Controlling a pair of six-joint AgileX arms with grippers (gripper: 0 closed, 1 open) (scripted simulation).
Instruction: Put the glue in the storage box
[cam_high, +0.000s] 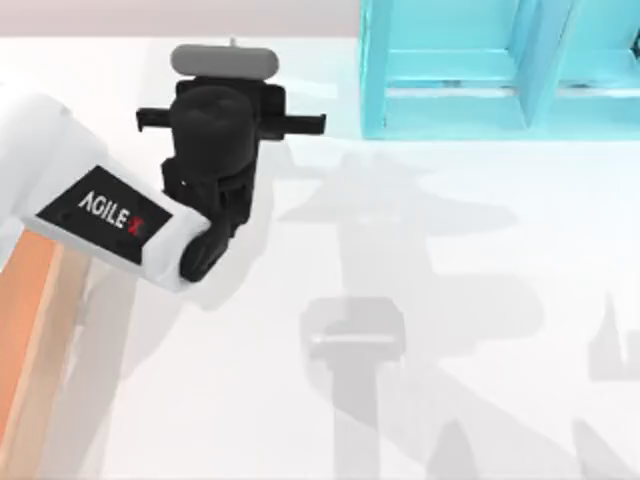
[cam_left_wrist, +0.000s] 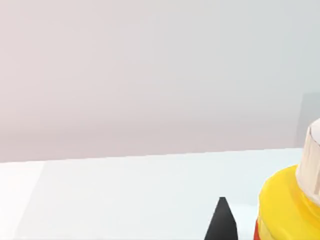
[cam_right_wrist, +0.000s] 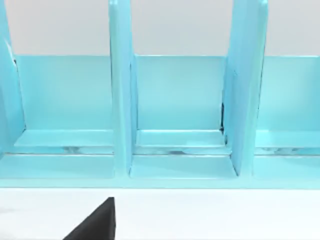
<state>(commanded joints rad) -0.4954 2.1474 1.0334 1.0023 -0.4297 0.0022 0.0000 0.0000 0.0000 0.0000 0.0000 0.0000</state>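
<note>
While glue (cam_left_wrist: 287, 205) nears left hand (cam_high: 215, 150), table (cam_high: 450, 300) (white) opens rightward.

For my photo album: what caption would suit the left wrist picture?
Close-up of the glue, yellow with a white cap, on the table.

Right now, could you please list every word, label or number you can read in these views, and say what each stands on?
"AGILEX", white letters with a red X, on the black panel of the left arm's white link.
The small yellow glue bottle shows a strip of its red label, with no readable text.
The cyan-blue shelf unit carries none.
</note>
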